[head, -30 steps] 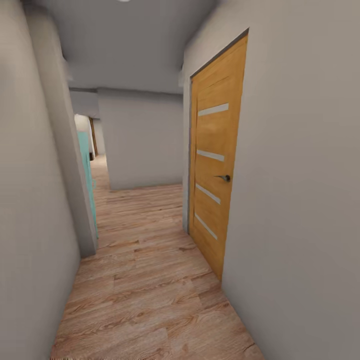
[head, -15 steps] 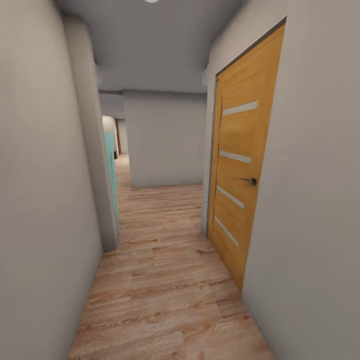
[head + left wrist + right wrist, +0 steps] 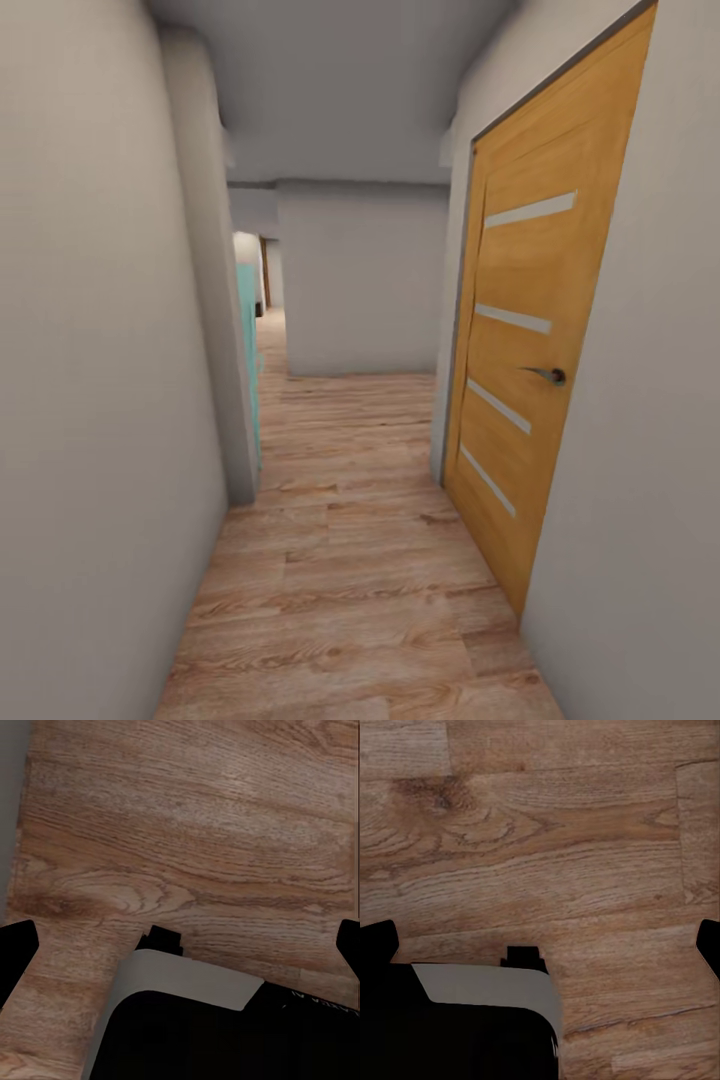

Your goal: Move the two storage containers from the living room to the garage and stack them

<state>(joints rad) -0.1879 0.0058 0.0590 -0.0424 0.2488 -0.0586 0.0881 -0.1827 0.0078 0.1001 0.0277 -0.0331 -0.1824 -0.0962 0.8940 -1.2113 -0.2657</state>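
Observation:
The two storage containers are out of view. I am in a narrow corridor with a light wood-plank floor [image 3: 350, 560]. An orange-wood door [image 3: 530, 370] with four glass slats stands shut in the right wall, and its dark handle [image 3: 552, 376] points into the corridor. My left gripper [image 3: 180, 945] hangs open above the planks, its black fingertips [image 3: 15, 952] far apart with nothing between them. My right gripper [image 3: 540, 945] is open too, over the planks and empty.
Pale grey walls close in on both sides. A teal panel [image 3: 248, 340] sits past the left wall's corner. A grey wall [image 3: 360, 280] ends the corridor ahead, with a passage leading on to its left. My own white-and-black body [image 3: 187, 1020] shows under both wrists.
The whole picture has shifted: the camera has moved forward along the corridor, so the orange door now looks larger and further right. Both grippers' earlier state is not shown.

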